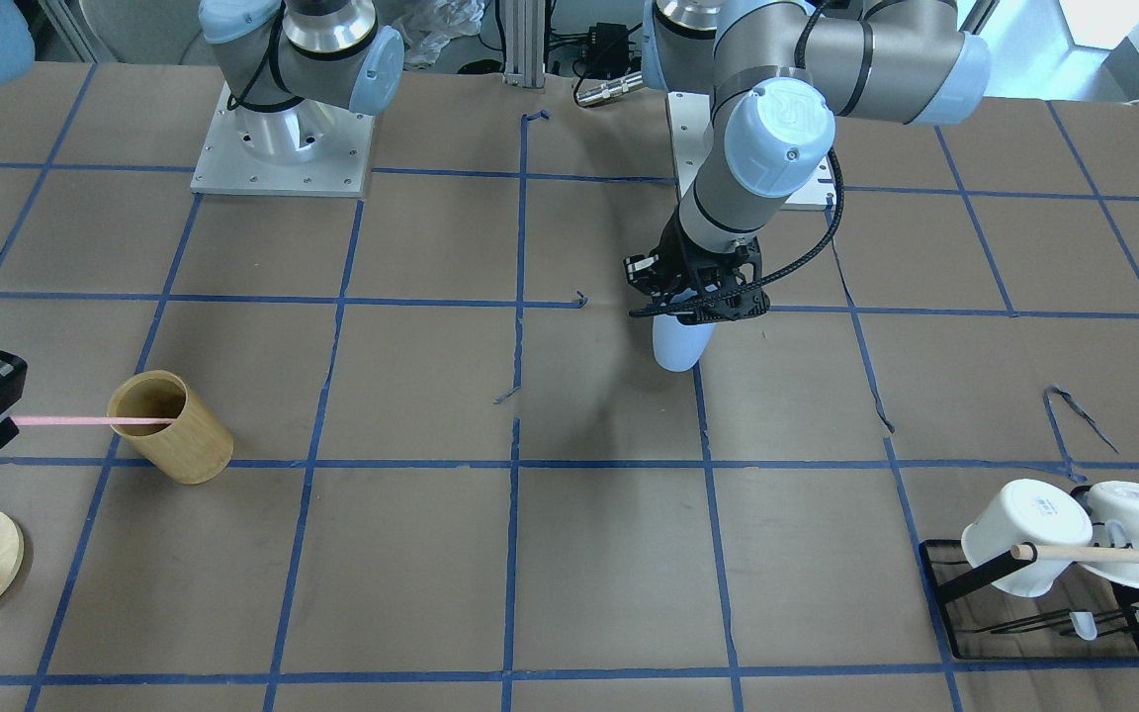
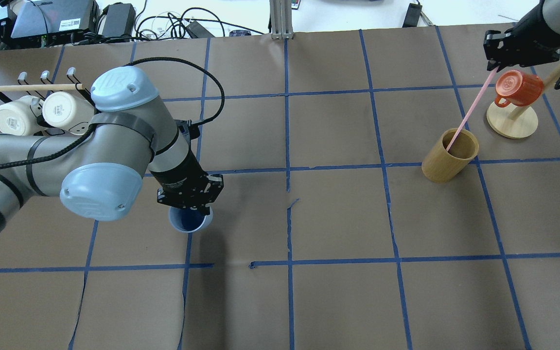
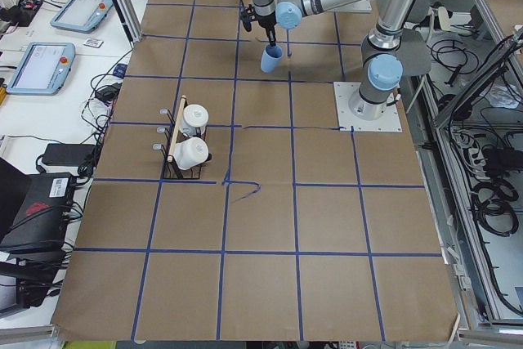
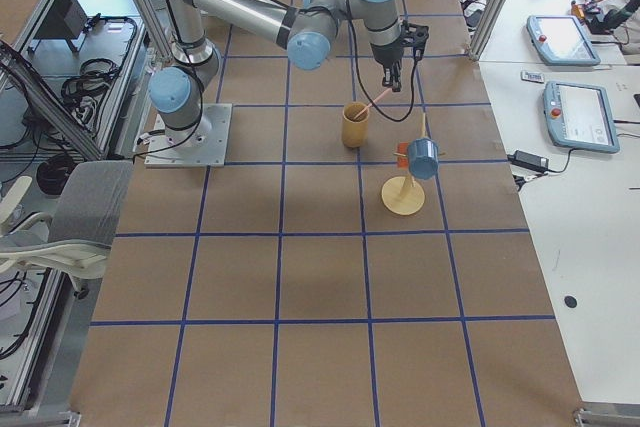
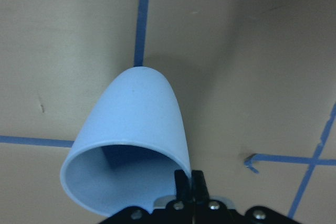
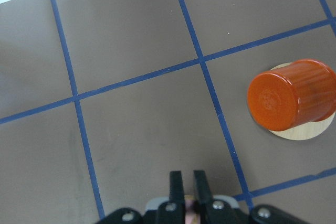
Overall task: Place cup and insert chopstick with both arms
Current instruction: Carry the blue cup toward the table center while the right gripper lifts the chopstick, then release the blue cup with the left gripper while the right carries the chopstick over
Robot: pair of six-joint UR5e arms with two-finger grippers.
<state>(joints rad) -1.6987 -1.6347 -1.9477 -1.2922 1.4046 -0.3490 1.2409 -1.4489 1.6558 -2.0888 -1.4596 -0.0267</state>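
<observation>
Cup [image 5: 131,124] and chopstick [image 1: 65,420] both held.
Left fingers [image 5: 199,184] clamped cup rim above counter [image 2: 338,218]; I judged it light, slick. Right fingers [image 6: 177,182] pinched thin chopstick's top, tip inside wooden tube [image 1: 189,445].

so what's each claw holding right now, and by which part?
Left claw pinches the blue cup by its rim. Right claw grips the pink chopstick at its upper end; the lower end is in the bamboo holder.
</observation>
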